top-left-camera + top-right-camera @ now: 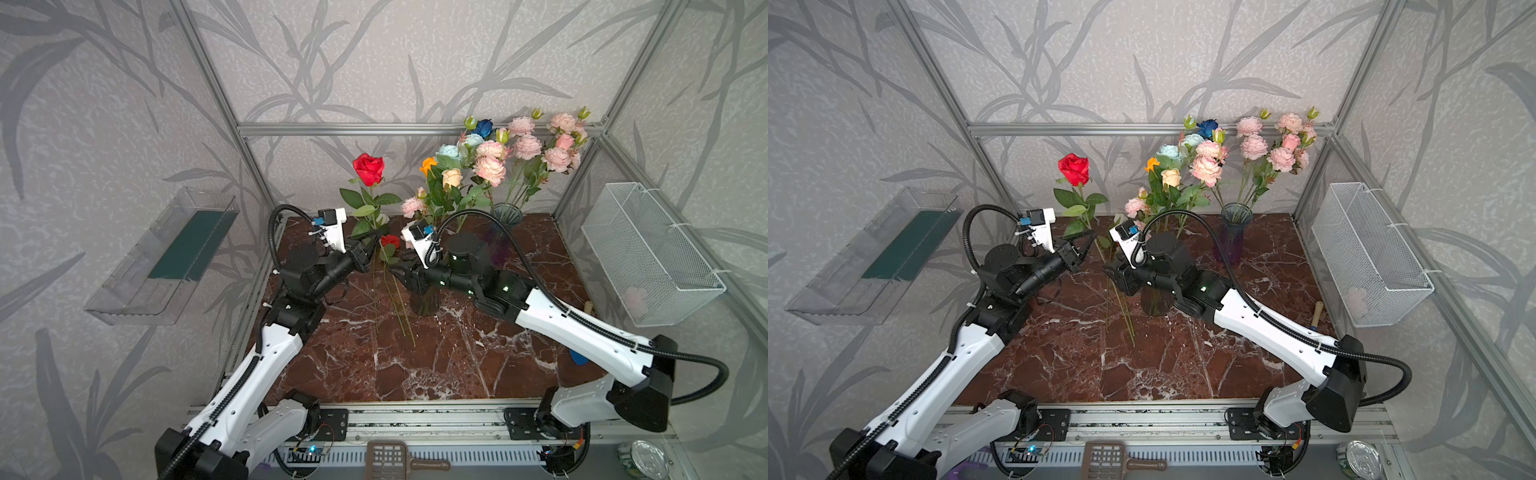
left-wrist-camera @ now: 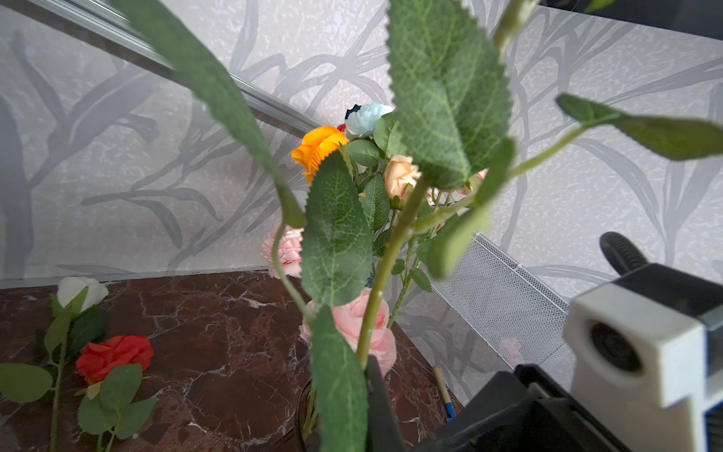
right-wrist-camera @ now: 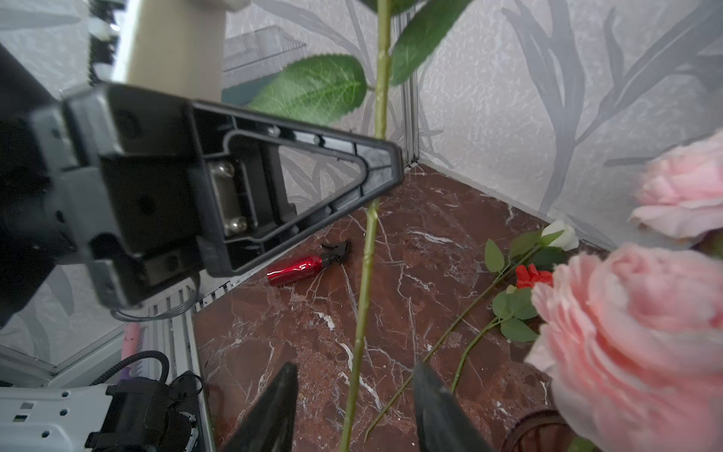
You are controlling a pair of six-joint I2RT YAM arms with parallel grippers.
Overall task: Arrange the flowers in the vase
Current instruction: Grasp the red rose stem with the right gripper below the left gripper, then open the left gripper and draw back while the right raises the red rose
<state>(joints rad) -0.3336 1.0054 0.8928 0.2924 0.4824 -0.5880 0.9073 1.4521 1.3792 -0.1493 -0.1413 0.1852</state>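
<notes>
My left gripper (image 1: 371, 246) is shut on the green stem of a red rose (image 1: 368, 168), which it holds upright above the marble table (image 1: 436, 365). In the left wrist view the stem (image 2: 385, 266) rises from the left gripper (image 2: 367, 371), and a leaf hides one finger. Lower down, my right gripper (image 3: 354, 375) is open, its jaws on either side of the same stem (image 3: 362, 297) without touching it. A dark glass vase (image 1: 1156, 301) with several flowers stands behind the right wrist. A purple vase (image 1: 506, 216) at the back holds pink blooms (image 1: 525, 145).
A small red rose (image 1: 390, 241) and a white rose (image 2: 82, 289) lie on the table, stems toward the front. A red spray bottle (image 3: 301, 268) lies near the left edge. A wire basket (image 1: 648, 253) hangs on the right wall and a clear tray (image 1: 166, 257) on the left wall.
</notes>
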